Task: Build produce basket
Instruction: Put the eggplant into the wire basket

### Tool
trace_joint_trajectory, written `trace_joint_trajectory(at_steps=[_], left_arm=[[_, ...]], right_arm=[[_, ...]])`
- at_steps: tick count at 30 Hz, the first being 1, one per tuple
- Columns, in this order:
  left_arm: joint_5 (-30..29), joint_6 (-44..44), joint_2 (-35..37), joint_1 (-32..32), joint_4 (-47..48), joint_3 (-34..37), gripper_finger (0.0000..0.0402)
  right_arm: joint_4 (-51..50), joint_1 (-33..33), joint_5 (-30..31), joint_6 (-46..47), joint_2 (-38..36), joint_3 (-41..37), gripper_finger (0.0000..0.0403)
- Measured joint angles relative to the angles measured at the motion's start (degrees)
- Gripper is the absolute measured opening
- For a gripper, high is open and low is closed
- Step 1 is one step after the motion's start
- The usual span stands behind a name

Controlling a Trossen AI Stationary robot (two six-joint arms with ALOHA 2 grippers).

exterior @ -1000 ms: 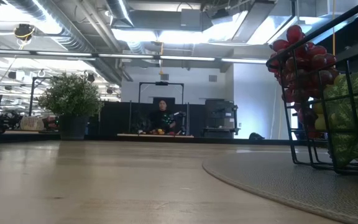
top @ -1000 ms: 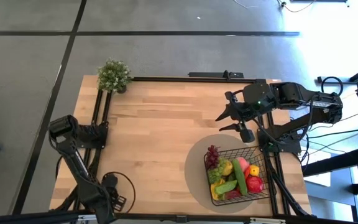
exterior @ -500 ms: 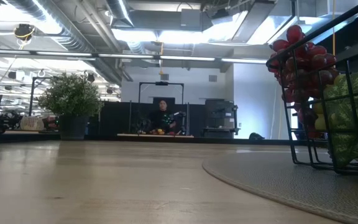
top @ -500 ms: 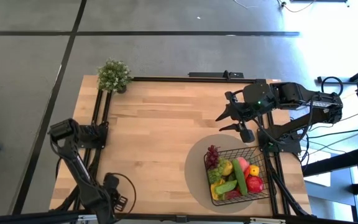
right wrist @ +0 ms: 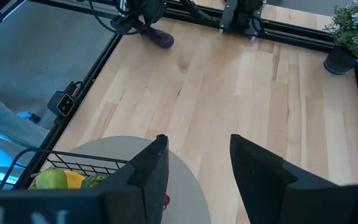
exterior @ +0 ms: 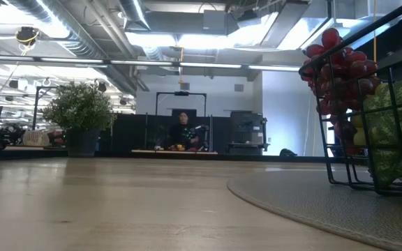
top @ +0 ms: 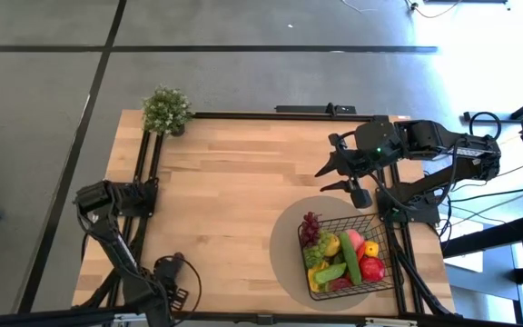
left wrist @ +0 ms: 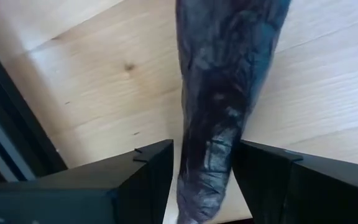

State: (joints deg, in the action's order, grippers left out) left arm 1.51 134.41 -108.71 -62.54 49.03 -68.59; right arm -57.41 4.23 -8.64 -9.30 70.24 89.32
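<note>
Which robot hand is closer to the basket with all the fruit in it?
The right one. The right gripper hovers just beyond the basket, near its far corner. The left gripper is away at the table's opposite side, at the near-left corner.

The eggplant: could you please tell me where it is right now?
The eggplant is at the table's near-left corner, right at the left gripper, far across the wood from the basket on the right side.

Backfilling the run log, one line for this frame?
left gripper: at eggplant, table left edge | right gripper: open, empty, clear of basket | basket: holds produce
</note>
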Motion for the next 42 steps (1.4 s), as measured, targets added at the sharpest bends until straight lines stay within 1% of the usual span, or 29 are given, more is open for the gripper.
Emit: trace_joint_trajectory(at_steps=[4,11,14,18,19,22,23,26,28,35,40,42], left_arm=[[-0.73,-0.04,-0.02,0.10,-0.13,-0.01,0.0147],[0.07,-0.04,-0.02,0.18,-0.30,-0.01,0.0144],[1.63,-0.07,-0.02,0.82,-0.37,-0.01,0.0116],[1.95,-1.53,-0.07,2.07,-0.38,-0.01,0.0046],[1.99,-2.54,-0.07,2.45,-0.39,-0.01,0.0034],[2.11,-6.62,-0.07,4.50,-0.52,-0.01,0.0033],[1.47,-8.89,0.08,5.44,-0.71,-0.02,0.0033],[-3.63,-16.02,1.07,8.44,-0.37,-0.99,0.0033],[-5.65,-22.24,2.00,11.05,-0.23,-1.56,0.0033],[-9.11,-45.20,6.00,21.45,2.27,-3.72,0.0033],[-10.76,-63.04,7.45,29.84,8.12,-9.09,0.0033],[-12.73,-70.88,7.54,33.06,9.65,-11.89,0.0033]], right_arm=[[0.02,0.00,0.00,0.00,0.00,0.00,0.0163],[0.11,0.00,0.00,0.00,0.01,0.00,0.0163],[0.15,0.00,0.00,0.00,0.00,0.00,0.0163],[0.15,0.00,0.00,0.00,0.01,0.00,0.0163],[0.15,0.00,0.00,0.00,0.00,0.00,0.0163],[0.15,0.00,0.00,0.28,0.02,0.00,0.0163],[0.13,0.00,0.00,0.80,0.02,0.00,0.0163],[-0.13,0.00,0.00,1.68,0.00,0.01,0.0163],[-1.59,0.02,0.00,1.51,0.04,0.85,0.0163],[-3.24,0.04,-0.02,1.32,-0.06,5.85,0.0163],[-5.41,0.03,0.00,-0.19,-0.14,6.88,0.0163],[-6.39,0.00,0.00,0.01,-0.17,6.95,0.0163]])
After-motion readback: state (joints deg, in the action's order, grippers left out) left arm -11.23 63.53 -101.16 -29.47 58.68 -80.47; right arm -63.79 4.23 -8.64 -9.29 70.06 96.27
